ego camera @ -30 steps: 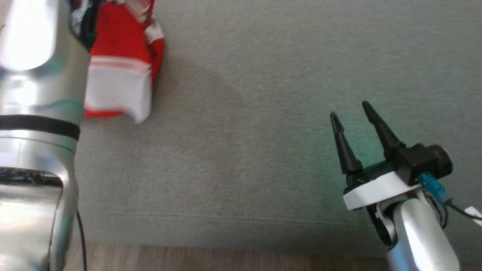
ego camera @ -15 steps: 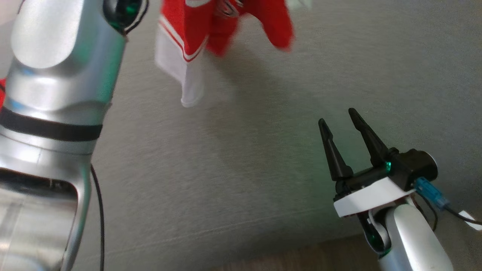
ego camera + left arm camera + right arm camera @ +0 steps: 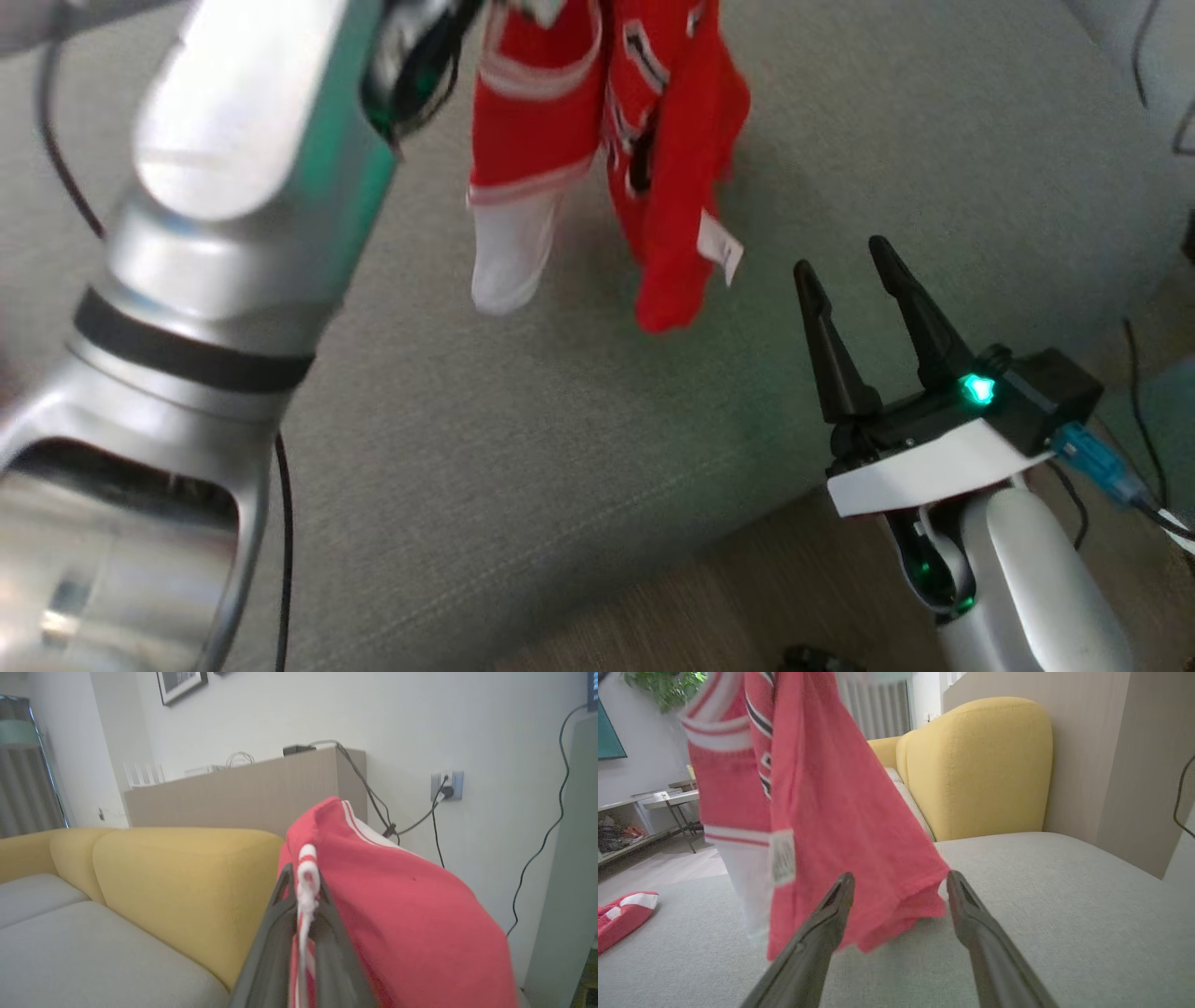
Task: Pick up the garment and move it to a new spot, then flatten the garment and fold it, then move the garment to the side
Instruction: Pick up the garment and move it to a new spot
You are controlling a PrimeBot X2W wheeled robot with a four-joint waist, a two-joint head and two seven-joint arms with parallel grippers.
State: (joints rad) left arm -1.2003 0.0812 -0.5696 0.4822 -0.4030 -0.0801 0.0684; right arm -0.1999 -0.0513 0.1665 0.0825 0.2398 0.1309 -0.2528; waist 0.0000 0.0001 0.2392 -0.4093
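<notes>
The left gripper (image 3: 303,877) is clamped tight on a red-and-white trimmed edge of the red and white garment (image 3: 597,140), which hangs free in the air at 12 o'clock in the head view, above the grey sofa seat (image 3: 560,448). Its white sleeve end and its red lower corner, which bears a white label (image 3: 721,247), dangle down clear of the seat. The right gripper (image 3: 843,259) sits at 4 o'clock in that view, its two dark fingers spread wide with nothing between them. The garment's red corner lies at about 10 o'clock from those fingers, near them but apart. In the right wrist view the red hem hangs beyond the gap of the fingers, with a yellow backrest (image 3: 985,765) at 1 o'clock.
</notes>
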